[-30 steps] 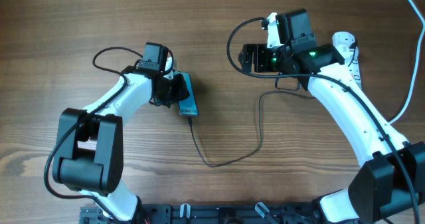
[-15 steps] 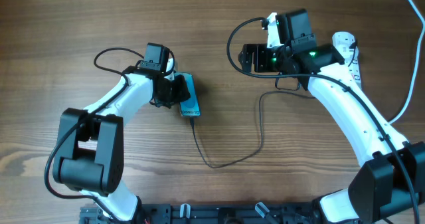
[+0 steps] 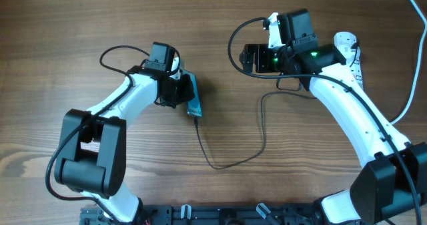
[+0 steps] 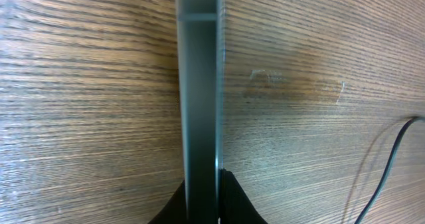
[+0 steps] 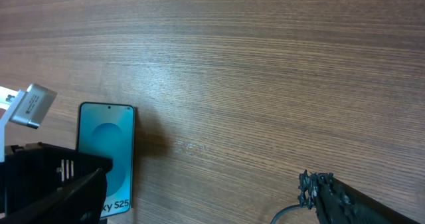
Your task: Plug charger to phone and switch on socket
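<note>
The left gripper (image 3: 181, 93) is clamped on the phone (image 3: 194, 99), seen edge-on by its own wrist camera, screen-on by the right wrist and overhead cameras. Overhead alone, the charger (image 3: 265, 125) is seen meeting the phone's six o'clock end, and the right gripper (image 3: 247, 58) is seen spread wide at two o'clock.

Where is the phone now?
In the overhead view the phone is left of centre, clamped in the left gripper, with the charger cable trailing from its near end.
</note>
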`<state>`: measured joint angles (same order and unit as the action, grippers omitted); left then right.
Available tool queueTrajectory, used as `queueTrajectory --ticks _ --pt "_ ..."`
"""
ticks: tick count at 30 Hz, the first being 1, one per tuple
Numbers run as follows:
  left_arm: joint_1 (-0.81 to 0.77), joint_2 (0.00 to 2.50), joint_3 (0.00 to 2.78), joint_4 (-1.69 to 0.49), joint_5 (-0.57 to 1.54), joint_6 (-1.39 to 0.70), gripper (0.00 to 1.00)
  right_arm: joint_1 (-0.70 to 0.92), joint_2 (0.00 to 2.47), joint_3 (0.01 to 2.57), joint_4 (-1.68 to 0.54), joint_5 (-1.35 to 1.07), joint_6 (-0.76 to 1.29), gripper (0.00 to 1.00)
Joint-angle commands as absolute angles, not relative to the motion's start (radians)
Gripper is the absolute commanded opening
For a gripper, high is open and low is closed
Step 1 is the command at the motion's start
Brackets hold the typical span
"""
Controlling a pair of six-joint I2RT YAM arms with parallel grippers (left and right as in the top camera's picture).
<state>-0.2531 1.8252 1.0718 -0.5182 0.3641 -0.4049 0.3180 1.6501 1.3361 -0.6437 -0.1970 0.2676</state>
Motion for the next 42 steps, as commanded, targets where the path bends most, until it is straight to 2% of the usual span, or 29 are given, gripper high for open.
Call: queueTrajectory --ticks 1,11,30,42 --pt "-0.284 1.835 1.064 -0.515 0.339 -0.399 0.14 0.316 1.652 1.35 -0.645 -0.179 0.278 1.0" --pt "-0.337 1.835 1.064 -0.473 0.339 -0.399 0.2 0.316 1.652 1.35 -0.645 -0.179 0.277 1.0" --pt "-0.469 1.848 1.064 -0.407 0.271 -0.4 0.21 0.316 1.652 1.35 -0.645 -0.179 0.277 1.0" --pt "-0.488 1.897 1.064 -0.407 0.271 -0.453 0.25 0.316 1.652 1.35 -0.645 -0.179 0.277 1.0"
